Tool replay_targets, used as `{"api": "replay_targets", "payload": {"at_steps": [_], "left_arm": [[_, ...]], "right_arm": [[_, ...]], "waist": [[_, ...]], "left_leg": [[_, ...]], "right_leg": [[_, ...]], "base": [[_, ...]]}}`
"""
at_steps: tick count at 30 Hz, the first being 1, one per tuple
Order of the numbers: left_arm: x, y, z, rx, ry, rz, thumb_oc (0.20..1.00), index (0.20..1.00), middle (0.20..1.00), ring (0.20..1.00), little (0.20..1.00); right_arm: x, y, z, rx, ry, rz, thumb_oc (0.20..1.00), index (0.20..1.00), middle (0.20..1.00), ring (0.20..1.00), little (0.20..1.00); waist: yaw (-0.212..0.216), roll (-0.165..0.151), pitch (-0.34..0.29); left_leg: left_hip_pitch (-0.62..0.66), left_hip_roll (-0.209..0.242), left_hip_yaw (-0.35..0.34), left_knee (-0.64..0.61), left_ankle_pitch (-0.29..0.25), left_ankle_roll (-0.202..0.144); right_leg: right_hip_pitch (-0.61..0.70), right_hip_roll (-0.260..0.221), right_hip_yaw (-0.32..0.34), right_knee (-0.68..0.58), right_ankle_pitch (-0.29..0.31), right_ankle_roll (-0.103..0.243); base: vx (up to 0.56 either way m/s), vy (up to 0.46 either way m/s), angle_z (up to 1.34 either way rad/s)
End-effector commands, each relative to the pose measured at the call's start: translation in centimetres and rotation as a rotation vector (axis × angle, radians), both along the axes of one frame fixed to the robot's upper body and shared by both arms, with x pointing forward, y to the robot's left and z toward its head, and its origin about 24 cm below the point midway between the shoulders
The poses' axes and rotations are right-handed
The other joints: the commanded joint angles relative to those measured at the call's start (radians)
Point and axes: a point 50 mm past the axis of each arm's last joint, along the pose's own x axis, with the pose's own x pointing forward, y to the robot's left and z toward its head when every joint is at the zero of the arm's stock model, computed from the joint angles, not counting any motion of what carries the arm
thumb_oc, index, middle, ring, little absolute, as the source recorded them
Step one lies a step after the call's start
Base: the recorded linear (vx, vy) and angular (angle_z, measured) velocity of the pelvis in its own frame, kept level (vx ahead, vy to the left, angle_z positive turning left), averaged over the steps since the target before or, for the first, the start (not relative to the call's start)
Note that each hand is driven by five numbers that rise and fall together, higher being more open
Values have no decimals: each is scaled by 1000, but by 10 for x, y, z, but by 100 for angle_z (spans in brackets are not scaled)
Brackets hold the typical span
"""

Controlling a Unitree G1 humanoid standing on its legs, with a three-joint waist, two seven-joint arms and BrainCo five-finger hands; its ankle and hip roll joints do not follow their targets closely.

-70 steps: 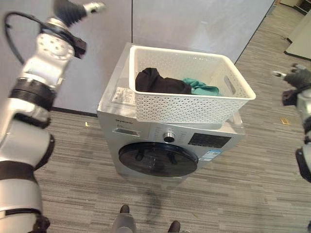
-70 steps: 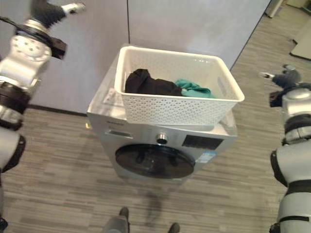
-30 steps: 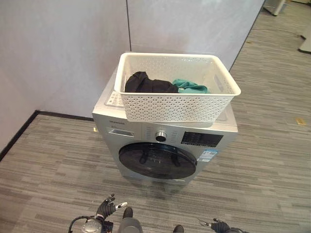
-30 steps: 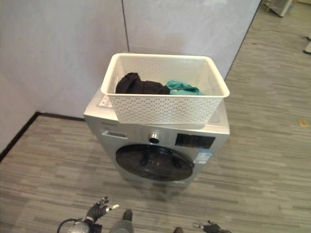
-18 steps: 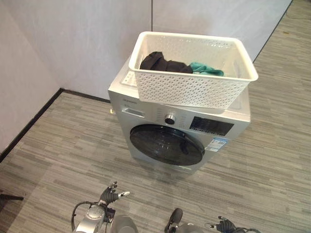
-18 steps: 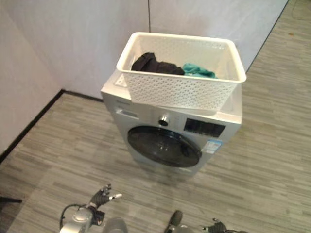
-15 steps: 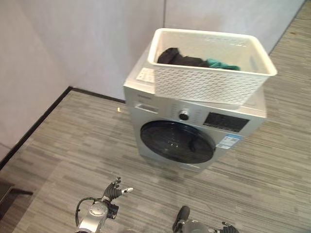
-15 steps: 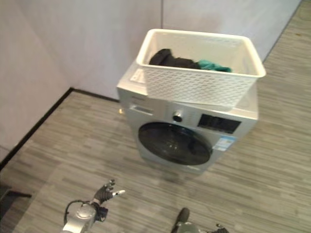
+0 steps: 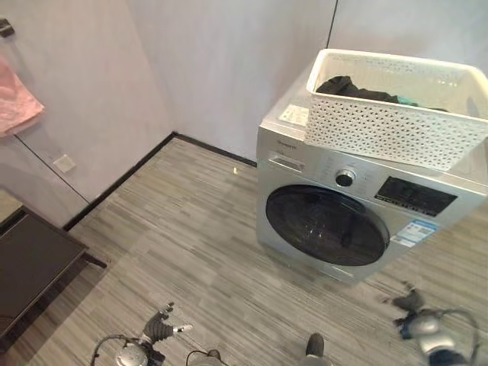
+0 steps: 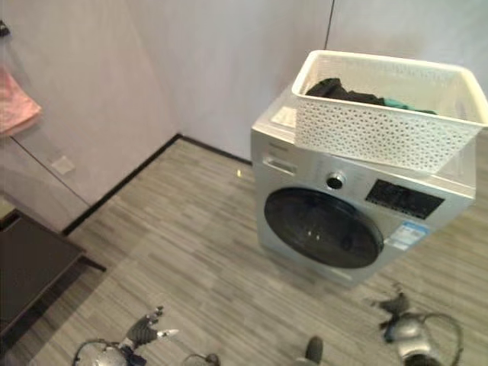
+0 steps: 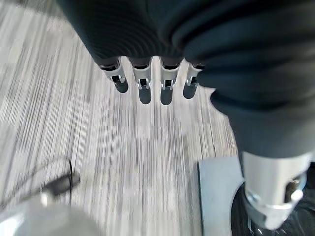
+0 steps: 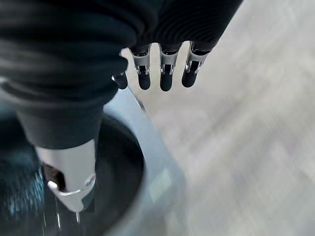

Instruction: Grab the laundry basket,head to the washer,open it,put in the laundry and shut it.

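The white perforated plastic laundry basket (image 9: 396,114) sits on top of the silver front-loading washing machine (image 9: 358,206), dark and teal clothes (image 10: 358,95) inside, its near edge overhanging the control panel. Both hands hang low near the floor, left hand (image 9: 160,329) and right hand (image 9: 408,301), fingers straight, holding nothing. A careless reach upward could, I think, nudge the overhanging basket off; the round dark door (image 9: 326,226) is closed.

I'm looking at a home-style laundry corner: a silver front-loading washing machine (image 9: 358,206) against plain pale partition walls (image 9: 221,61), grey wood-pattern plank floor (image 9: 191,259), a pink cloth (image 9: 15,103) hanging nearby.
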Motion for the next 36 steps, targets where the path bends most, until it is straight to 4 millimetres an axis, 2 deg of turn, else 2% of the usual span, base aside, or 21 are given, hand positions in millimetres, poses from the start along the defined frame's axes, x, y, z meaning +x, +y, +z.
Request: {"api": "replay_targets", "payload": {"at_steps": [1,2,3,4,5,6,9,12,13,14,18,24,27,28,30,31,32,33,34,35,36], "left_arm": [[32,-1,21,-8,-150,-49,1000,1000,1000,1000,1000],[35,-6,23,-16,-159,-67,1000,1000,1000,1000,1000],[38,-8,24,-21,-169,-78,1000,1000,1000,1000,1000],[39,-9,24,-22,-171,-77,1000,1000,1000,1000,1000],[44,-12,27,-34,-189,-91,1000,1000,1000,1000,1000],[45,-13,27,-34,-192,-89,1000,1000,1000,1000,1000],[51,-15,30,-30,-210,-96,1000,1000,1000,1000,1000],[51,-17,30,-29,-212,-104,1000,1000,1000,1000,1000],[51,-18,31,-32,-221,-112,1000,1000,1000,1000,1000],[51,-19,31,-33,-221,-111,1000,1000,1000,1000,1000],[51,-24,33,-45,-237,-134,1000,1000,1000,1000,1000],[48,-27,29,-50,-223,-136,1000,1000,1000,1000,1000],[50,-27,30,-48,-231,-140,1000,1000,1000,1000,1000],[53,-30,32,-47,-243,-148,1000,1000,1000,1000,1000],[55,-30,32,-47,-249,-145,1000,1000,1000,1000,1000],[57,-31,33,-49,-254,-140,1000,1000,1000,1000,1000],[59,-32,33,-49,-259,-125,1000,1000,1000,1000,1000],[60,-32,32,-44,-259,-119,1000,1000,1000,1000,1000],[60,-31,32,-42,-259,-119,1000,1000,1000,1000,1000],[60,-30,32,-37,-258,-113,1000,1000,1000,1000,1000],[61,-31,32,-34,-260,-114,1000,1000,1000,1000,1000]], "right_arm": [[30,-1,25,-43,-127,6,1000,1000,1000,1000,1000],[48,0,43,-80,-194,24,1000,1000,1000,1000,1000],[56,1,51,-89,-225,26,1000,1000,1000,1000,1000],[57,1,52,-90,-227,26,1000,1000,1000,1000,1000],[70,4,64,-86,-282,21,1000,1000,1000,1000,1000],[71,4,65,-87,-285,22,1000,1000,1000,1000,1000],[94,13,84,-50,-398,3,1000,1000,1000,1000,1000],[99,13,91,-51,-425,-6,1000,1000,1000,1000,1000],[105,9,106,-76,-464,-10,1000,1000,1000,1000,1000],[105,9,107,-77,-465,-9,1000,1000,1000,1000,1000],[107,-12,141,-170,-513,-57,1000,1000,1000,1000,1000],[101,-30,177,-344,-522,-37,1000,1000,1000,1000,1000],[104,-27,176,-356,-506,-12,1000,1000,1000,1000,1000],[111,-17,168,-338,-485,34,1000,1000,1000,1000,1000],[115,-9,163,-322,-479,63,1000,1000,1000,1000,1000],[121,2,154,-298,-461,102,1000,1000,1000,1000,1000],[132,35,126,-205,-429,195,1000,1000,1000,1000,1000],[137,55,111,-158,-415,246,1000,1000,1000,1000,1000],[137,55,111,-156,-415,246,1000,1000,1000,1000,1000],[139,77,93,-108,-385,305,1000,1000,1000,1000,1000],[139,102,75,-50,-358,366,1000,1000,1000,1000,1000]], "waist": [[27,-35,35],[39,-27,68],[44,-20,86],[42,-18,87],[55,-1,120],[52,-1,120],[70,38,178],[74,52,195],[82,65,213],[81,66,213],[97,89,240],[102,88,248],[104,87,253],[109,86,258],[110,85,260],[111,82,261],[116,79,258],[117,76,258],[116,73,264],[117,71,256],[119,68,262]], "left_leg": [[-52,-2,-28,26,-45,61],[-88,6,-52,35,-30,53],[-111,7,-65,44,-22,50],[-115,8,-68,47,-22,49],[-152,8,-82,53,-6,44],[-156,7,-84,55,-6,44],[-228,13,-105,69,20,34],[-258,9,-114,76,28,32],[-282,2,-119,80,35,32],[-284,2,-119,81,35,32],[-314,-3,-120,74,53,28],[-325,-3,-113,42,70,30],[-330,-4,-114,39,71,31],[-332,-3,-112,38,72,31],[-336,-5,-112,38,74,32],[-337,-6,-113,38,74,32],[-327,2,-116,38,52,28],[-328,4,-115,42,50,27],[-339,-3,-111,47,69,31],[-329,4,-117,47,47,27],[-339,-3,-114,55,63,32]], "right_leg": [[-39,-55,-16,82,-97,14],[-46,-52,-32,90,-106,9],[-54,-52,-41,98,-109,6],[-56,-52,-44,100,-110,5],[-76,-57,-61,114,-112,2],[-79,-57,-63,116,-113,1],[-118,-62,-93,153,-131,-10],[-137,-68,-103,170,-137,-15],[-155,-71,-107,177,-137,-16],[-157,-71,-107,178,-137,-16],[-185,-77,-114,183,-137,-16],[-207,-73,-115,171,-130,-13],[-212,-73,-116,168,-127,-13],[-214,-73,-118,165,-126,-12],[-215,-73,-118,162,-123,-13],[-215,-72,-118,158,-123,-14],[-203,-62,-107,154,-145,-7],[-200,-61,-108,154,-146,-8],[-208,-69,-120,154,-125,-19],[-197,-61,-111,153,-147,-10],[-202,-68,-125,154,-128,-22]], "base": [[-60,-150,44],[-134,-123,52],[-133,-93,48],[-144,-34,54],[-94,-17,41],[-153,-20,42],[-99,-9,38],[-56,1,37],[-39,7,12],[-59,8,5],[-26,9,11],[2,5,2],[0,0,0],[0,0,0],[-1,-1,-2],[80,-39,-4],[81,-45,-4],[-3,-21,-5],[1,-15,-11],[-82,13,-12],[88,-46,-10]]}}
